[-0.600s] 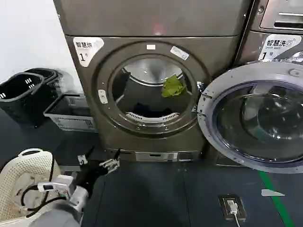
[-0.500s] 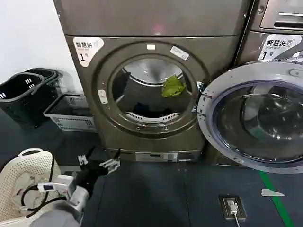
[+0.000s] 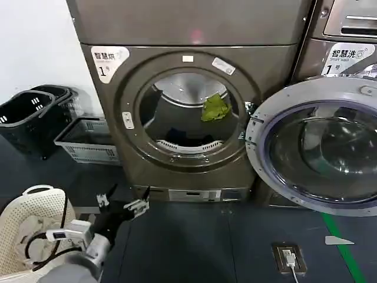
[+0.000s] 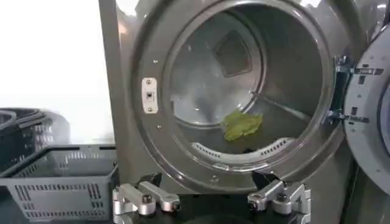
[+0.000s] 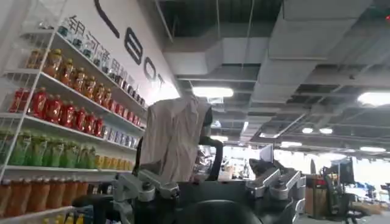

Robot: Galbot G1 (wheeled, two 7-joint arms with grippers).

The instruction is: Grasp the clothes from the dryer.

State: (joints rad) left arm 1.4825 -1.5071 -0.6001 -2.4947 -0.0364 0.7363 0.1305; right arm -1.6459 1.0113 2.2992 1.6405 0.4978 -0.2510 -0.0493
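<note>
Starting at the far left of the floor, dark baskets (image 3: pixel 32 118) stand against the wall, a grey crate (image 3: pixel 88 141) sits just beside the dryer's left side, and a white hamper (image 3: pixel 29 227) sits low beside my own arm. None of these matters yet.

My left claw (image 3: pixel 121 206) hovers low over the dark floor (image 3: pixel 194 242), in front of the dryer's bottom left corner and below the rim of its opening. Its fingers (image 4: pixel 143 199) are spread wide and hold nothing. In the left wrist view it looks straight into the drum.

The dryer (image 3: pixel 188 112) stands with its round door (image 3: pixel 315 144) swung fully open to the right, so the mouth is unobstructed. Inside, a green cloth (image 3: pixel 215 108) lies toward the right of the drum, apart from my claw; from the wrist it sits low, just behind the perforated lip at the front rim. Something dark lies at the bottom of the drum too, though I cannot tell what it is.

I judge this to be the approach: nothing is grasped yet. Next I need to raise the left claw over the lower rim, reach in and to the right, keep the fingers spread until they bracket the cloth, then close.

My right claw (image 5: pixel 210 185) is parked away from the dryer, spread and empty, facing shelves of bottles (image 5: pixel 55 109).
</note>
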